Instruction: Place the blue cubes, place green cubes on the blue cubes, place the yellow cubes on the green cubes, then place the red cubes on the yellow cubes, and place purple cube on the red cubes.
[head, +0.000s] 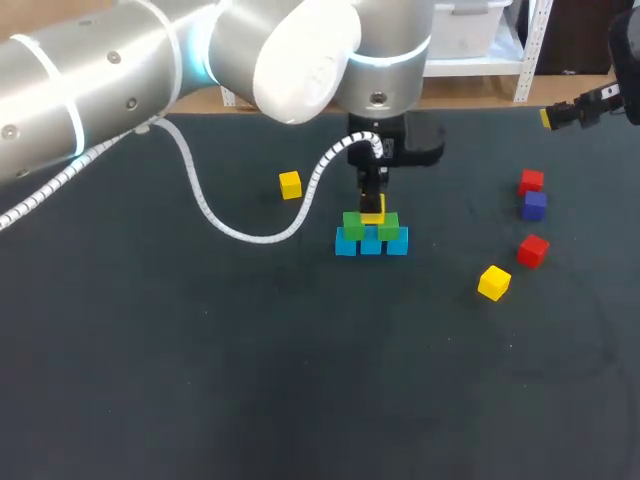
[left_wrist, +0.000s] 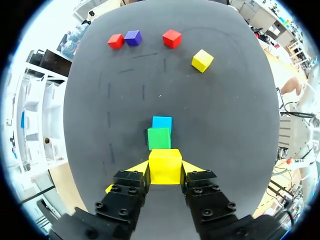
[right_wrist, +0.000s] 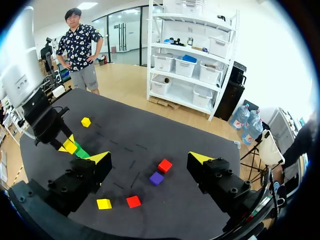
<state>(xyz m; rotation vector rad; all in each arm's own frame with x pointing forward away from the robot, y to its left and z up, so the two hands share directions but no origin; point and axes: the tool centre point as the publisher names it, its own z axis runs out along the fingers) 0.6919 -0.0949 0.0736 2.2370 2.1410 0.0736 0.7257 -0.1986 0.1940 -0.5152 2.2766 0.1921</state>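
**Yellow cube clamped over the green row**

Yellow was what my left gripper (left_wrist: 165, 170) held: one yellow cube (left_wrist: 165, 162), pinched from both sides between the fingers. It hung right over the stack, and I could not tell whether it touched the green beneath.

Under that gripper stood two green cubes (head: 354, 225) (head: 388, 225) on three blue cubes (head: 345, 243) (head: 371, 244) (head: 397, 242), which sat side by side in one row. Bare dark table (head: 200, 380) lay open on every side of the stack, with the widest stretch towards the near edge. To the right of the left gripper, well apart from it, lay two red cubes (left_wrist: 115, 41) (left_wrist: 171, 38), one purple cube (left_wrist: 132, 37) just beside the first red, and one loose yellow cube (left_wrist: 202, 60). A second loose yellow cube (head: 290, 184) lay alone on the other side of the gripper, near the stack.

My right gripper (right_wrist: 150, 158) had its fingers spread wide with nothing between them. It hung by the table's far right edge, well apart from the stack. The reds and the purple lay below it on the mat.

The count came to three blue, two green, three yellow, two red and one purple.
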